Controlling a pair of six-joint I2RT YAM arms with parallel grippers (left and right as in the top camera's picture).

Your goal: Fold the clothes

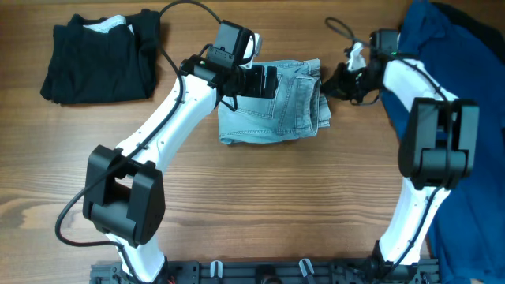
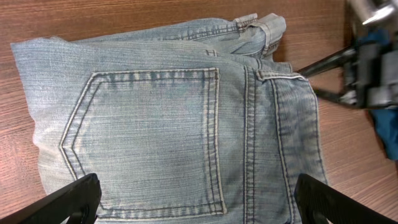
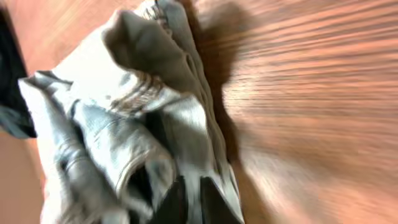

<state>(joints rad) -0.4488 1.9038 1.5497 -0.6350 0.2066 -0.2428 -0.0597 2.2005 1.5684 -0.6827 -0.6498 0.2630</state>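
The clothes (image 1: 272,102), pale light-blue denim shorts, lie folded at the table's middle with a back pocket facing up. My left gripper (image 1: 256,79) hovers over their upper left part. In the left wrist view its black fingers (image 2: 68,199) stand wide open on either side of the pocket of the clothes (image 2: 174,124), holding nothing. My right gripper (image 1: 331,85) is at the bunched right edge of the shorts. The blurred right wrist view shows this gripper (image 3: 194,186) with its jaws nearly together and a thin strip of the clothes (image 3: 124,106) between them.
A black garment (image 1: 99,55) lies folded at the back left. A large dark-blue garment (image 1: 458,47) covers the right side behind the right arm. A black cable (image 1: 339,28) loops at the back. Bare wood shows in front of the shorts.
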